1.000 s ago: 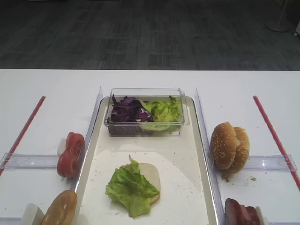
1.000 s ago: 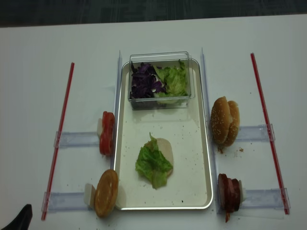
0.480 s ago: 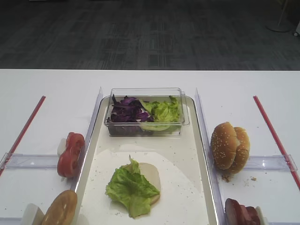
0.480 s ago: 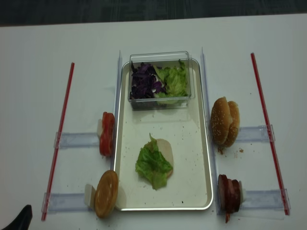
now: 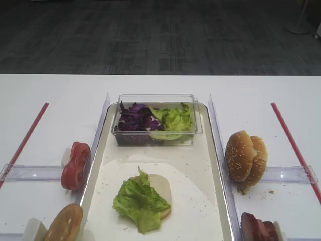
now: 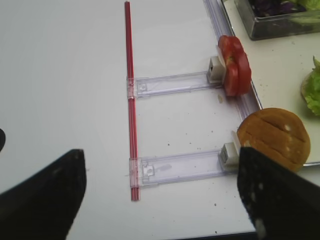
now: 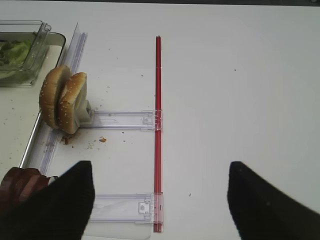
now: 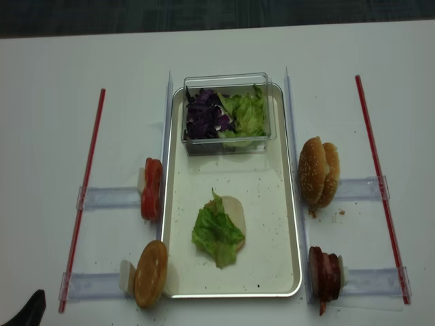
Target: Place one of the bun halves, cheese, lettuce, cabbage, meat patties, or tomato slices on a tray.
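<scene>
Tray [image 8: 285,224] at table center, carrying 1 pale bun half [image 8: 234,212] partly covered by a lettuce [image 8: 216,234] leaf. Clear tub [image 8: 228,144] at the tray's far end holds cabbage [image 8: 202,115] and more lettuce. Tomato slices [image 8: 151,189] stand left; meat patties [image 8: 325,273] right. Right gripper [image 7: 157,200] and left gripper [image 6: 160,195]: both spread wide, grasping nothing.

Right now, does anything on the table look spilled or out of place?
Only minor mess: crumbs lie on the table under the sesame buns, and specks dot the tray. The lettuce sits off-center on the pale bun half, covering most of it.
</scene>
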Action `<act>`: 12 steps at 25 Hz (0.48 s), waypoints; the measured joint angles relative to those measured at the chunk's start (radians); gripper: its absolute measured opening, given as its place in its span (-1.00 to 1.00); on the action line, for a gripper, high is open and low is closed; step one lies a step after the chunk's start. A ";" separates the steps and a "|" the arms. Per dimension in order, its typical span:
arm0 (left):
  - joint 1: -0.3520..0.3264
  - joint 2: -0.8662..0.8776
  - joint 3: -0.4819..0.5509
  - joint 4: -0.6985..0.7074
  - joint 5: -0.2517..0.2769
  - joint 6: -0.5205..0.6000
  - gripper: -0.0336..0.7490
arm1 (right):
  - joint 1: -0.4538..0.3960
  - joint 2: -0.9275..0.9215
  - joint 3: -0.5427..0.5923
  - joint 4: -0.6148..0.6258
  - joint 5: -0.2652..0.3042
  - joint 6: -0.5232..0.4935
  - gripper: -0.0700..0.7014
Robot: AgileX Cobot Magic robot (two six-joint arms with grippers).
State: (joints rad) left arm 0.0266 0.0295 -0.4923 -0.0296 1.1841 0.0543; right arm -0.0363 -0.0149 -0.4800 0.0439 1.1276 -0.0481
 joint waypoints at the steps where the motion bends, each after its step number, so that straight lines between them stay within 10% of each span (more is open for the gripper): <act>1: 0.000 0.000 0.000 0.000 0.000 0.000 0.54 | 0.000 0.000 0.000 0.000 0.000 0.000 0.66; 12: 0.000 0.000 0.000 0.000 0.000 0.000 0.53 | 0.000 0.000 0.000 0.000 0.000 0.000 0.66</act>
State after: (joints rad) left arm 0.0266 0.0295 -0.4923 -0.0296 1.1841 0.0543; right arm -0.0363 -0.0149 -0.4800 0.0439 1.1276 -0.0481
